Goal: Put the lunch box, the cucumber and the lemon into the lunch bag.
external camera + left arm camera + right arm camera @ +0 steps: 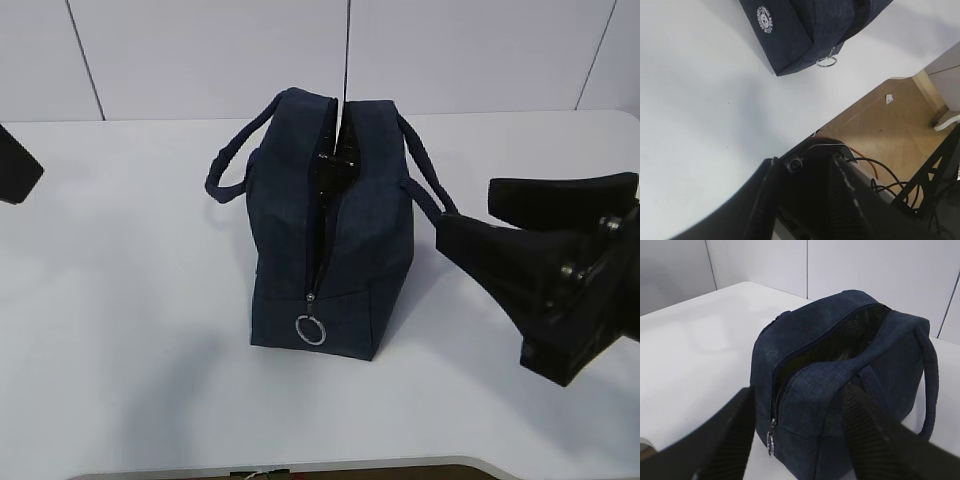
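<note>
The dark navy lunch bag (370,230) stands upright mid-table with its zipper open along the top and down the near end. The ring pull (311,330) hangs low on that end. Only dark mesh shows through the opening (860,330). The lunch box, the cucumber and the lemon are not in view. My right gripper (466,212) hovers just right of the bag, near its right handle (420,160), open and empty. In the right wrist view its fingers (740,425) frame the bag's (840,390) near end. My left gripper (804,160) is partly closed, over the table's front edge, well away from the bag (805,30).
A black part of the left arm (15,165) shows at the far left edge. The white table (130,300) ends at a front edge (850,100), with the floor and cables (880,170) beyond. A white wall (200,50) stands behind.
</note>
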